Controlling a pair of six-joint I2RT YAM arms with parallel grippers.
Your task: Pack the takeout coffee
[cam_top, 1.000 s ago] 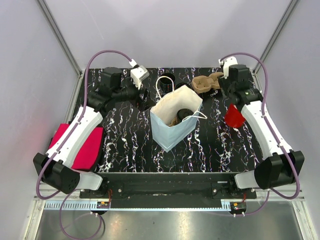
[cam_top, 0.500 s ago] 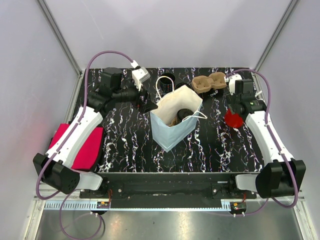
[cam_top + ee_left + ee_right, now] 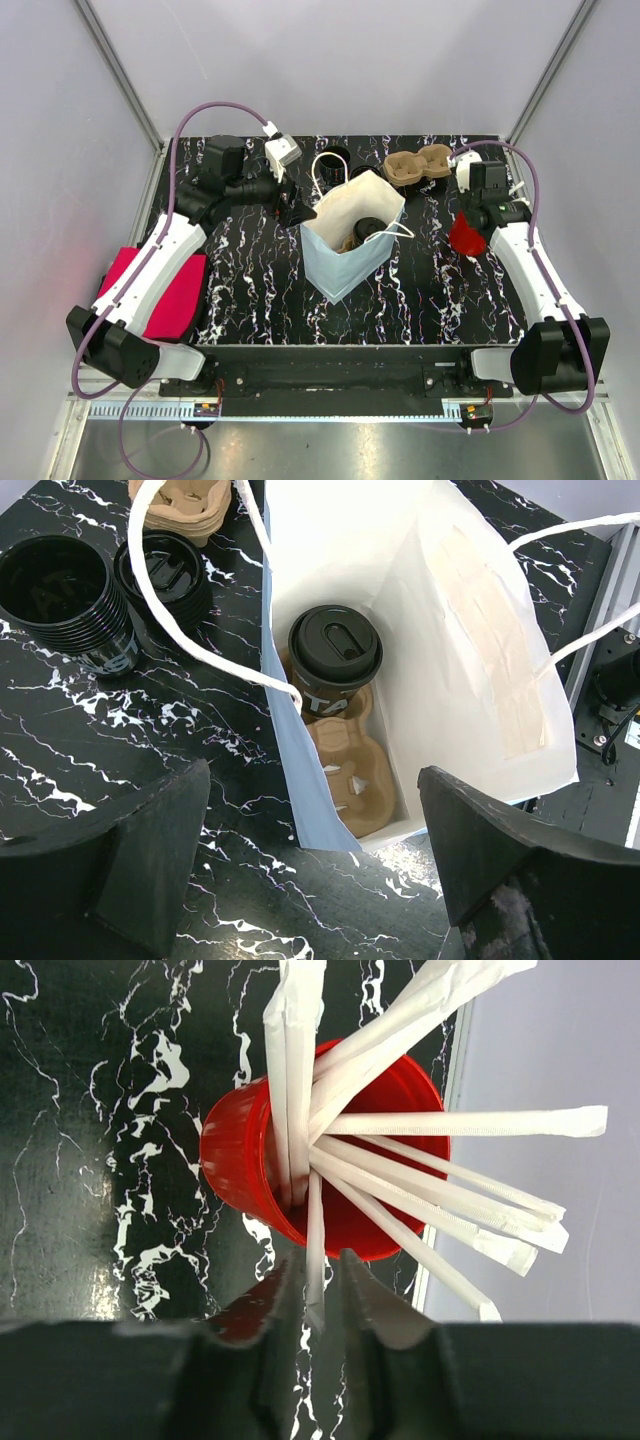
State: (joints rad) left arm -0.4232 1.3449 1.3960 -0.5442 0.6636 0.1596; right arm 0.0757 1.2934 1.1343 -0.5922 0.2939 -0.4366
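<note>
Right gripper [image 3: 322, 1260] has moved off the far spare carriers [image 3: 418, 165] onto the red cup [image 3: 250, 1160] at right. It is nearly together around one straw [image 3: 315, 1225], grip unconfirmed. Left gripper [image 3: 315, 860] is wide apart over the bag [image 3: 480, 630]; coffee cup [image 3: 335, 650] is inside. Straw likely goes in next.

**Red cup** [image 3: 240, 1160]: one, plastic, on the black white-veined table [image 3: 100, 1110], near its edge; mouth turned toward the camera.

**Straws** [image 3: 450, 1122]: a bunch, paper-wrapped, white, standing in the cup and fanning out over its rim, mostly toward the pale wall [image 3: 560, 1040].

**Single straw** [image 3: 315, 1225]: reaches from the cup down to the right gripper [image 3: 320, 1265], its end between the two fingertips.

**Right gripper:** jaws drawn close, a narrow gap between them; whether they touch the straw cannot be told.
</note>
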